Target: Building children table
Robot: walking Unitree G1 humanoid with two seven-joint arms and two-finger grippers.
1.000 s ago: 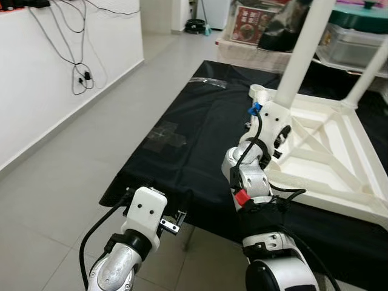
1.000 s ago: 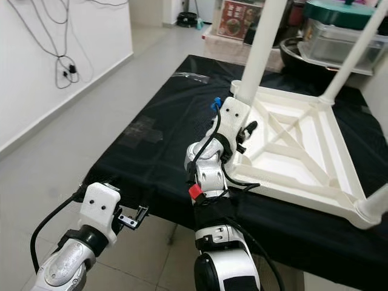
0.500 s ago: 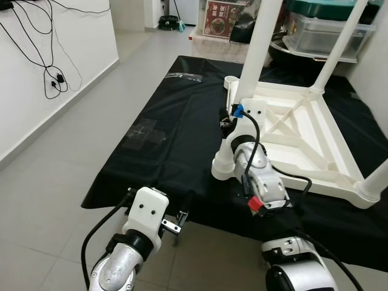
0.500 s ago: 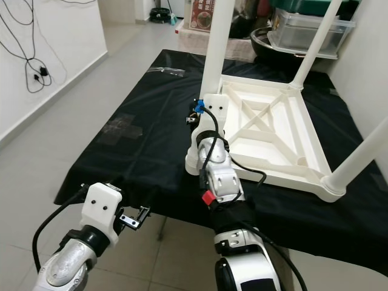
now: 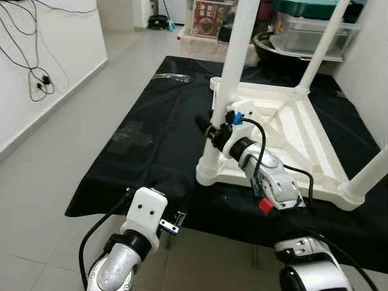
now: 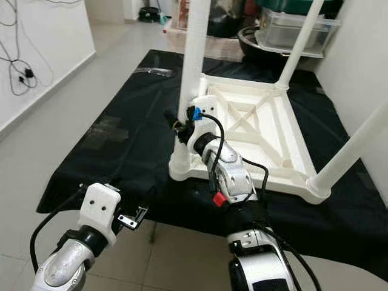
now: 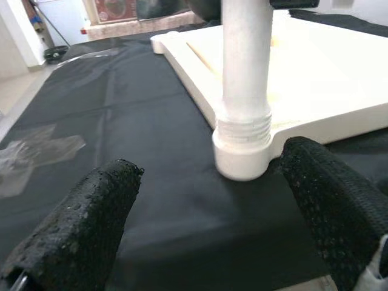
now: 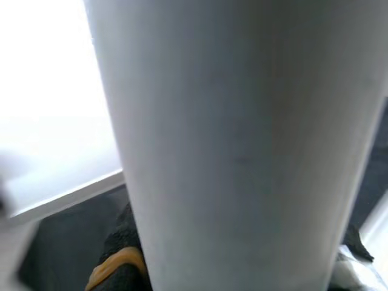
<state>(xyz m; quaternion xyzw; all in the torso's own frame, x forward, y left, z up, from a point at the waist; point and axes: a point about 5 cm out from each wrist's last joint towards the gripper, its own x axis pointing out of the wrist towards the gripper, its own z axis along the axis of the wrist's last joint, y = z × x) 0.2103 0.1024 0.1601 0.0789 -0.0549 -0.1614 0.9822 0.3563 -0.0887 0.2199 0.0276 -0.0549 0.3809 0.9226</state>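
Observation:
A white children's table (image 5: 306, 145) lies upside down on a black cloth-covered table (image 5: 151, 157). Three white legs stand up from its corners. My right gripper (image 5: 210, 127) is shut on the near-left leg (image 5: 235, 54), a little above that leg's corner socket (image 5: 208, 173); up close the leg (image 8: 242, 139) has a black finger behind it. The far-left corner has an empty socket (image 5: 216, 83). My left gripper (image 7: 212, 167) is open, low at the cloth's front edge, with the near-left leg in its socket (image 7: 242, 159) seen beyond its fingers (image 7: 91, 212).
Plastic bins (image 5: 315, 33) and boxes crowd the far side of the black table. On the left are grey floor tiles and a white wall with hanging cables (image 5: 37, 79). A clear tape patch (image 5: 130, 136) marks the cloth.
The whole view has shifted, so the camera moved and the upturned table now sits more central. My right gripper stays at the near-left leg. The left arm looks unchanged.

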